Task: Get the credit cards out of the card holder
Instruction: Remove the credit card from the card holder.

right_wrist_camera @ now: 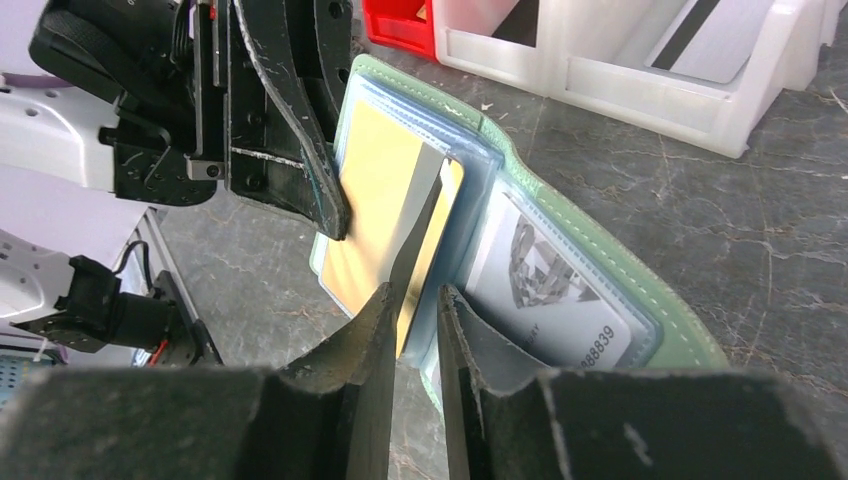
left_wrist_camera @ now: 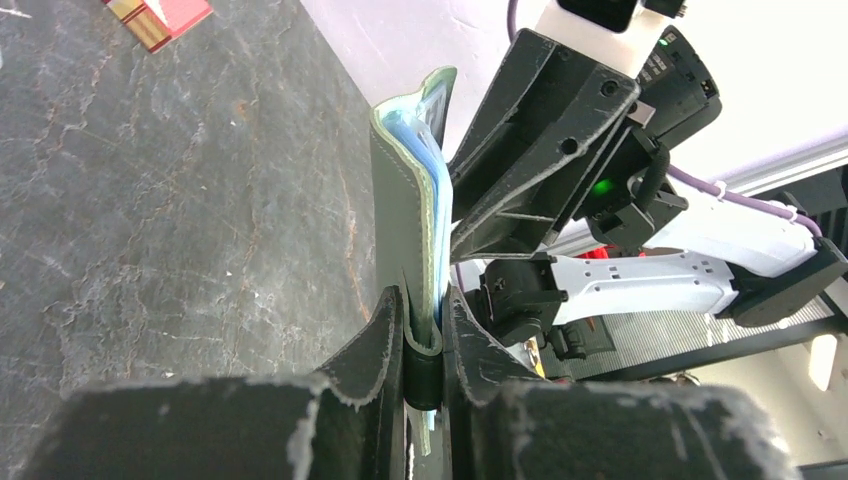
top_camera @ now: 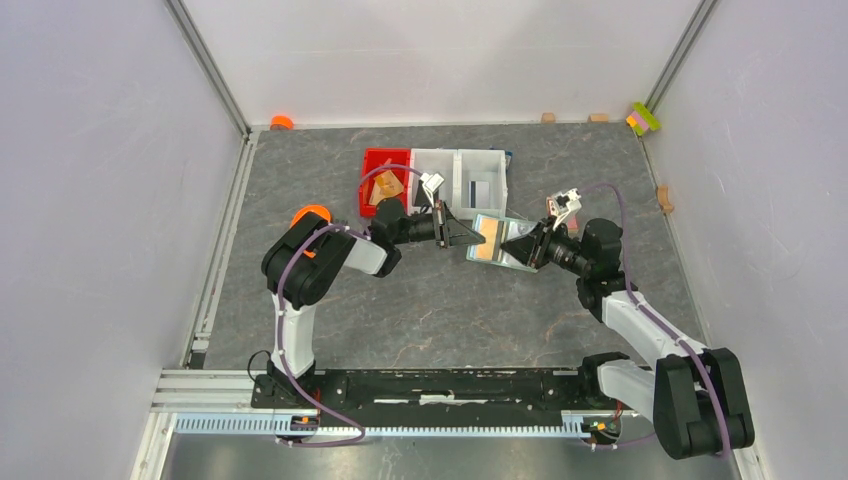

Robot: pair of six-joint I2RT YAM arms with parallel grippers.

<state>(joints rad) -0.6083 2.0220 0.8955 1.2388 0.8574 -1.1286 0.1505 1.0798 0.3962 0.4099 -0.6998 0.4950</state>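
The card holder point(top_camera: 497, 243) is held open above the middle of the table point(top_camera: 420, 310), between the two tools and just in front of the bins. It is sage green with a stitched edge and clear pockets inside. One pocket shows a tan-gold credit card point(right_wrist_camera: 372, 200), and the other a pale credit card point(right_wrist_camera: 545, 290) printed with a diamond pattern and a number. A thin grey-white card point(right_wrist_camera: 428, 185) leans out across the gold one.

The left tool point(left_wrist_camera: 424, 335) is clamped narrow on one edge of the holder. The right tool point(right_wrist_camera: 412, 300) comes in from the opposite side, its jaws narrow with the edge of the leaning card in the gap. I cannot tell whether the pads press on it.

Behind the holder, off to the left, is a red bin point(top_camera: 372, 172) with something tan in it. Beside that, a white bin point(top_camera: 455, 157) holds a grey card with a dark stripe point(right_wrist_camera: 700, 40).

Bare grey table lies on the near side, with an orange ring on the left and a red box on the right.
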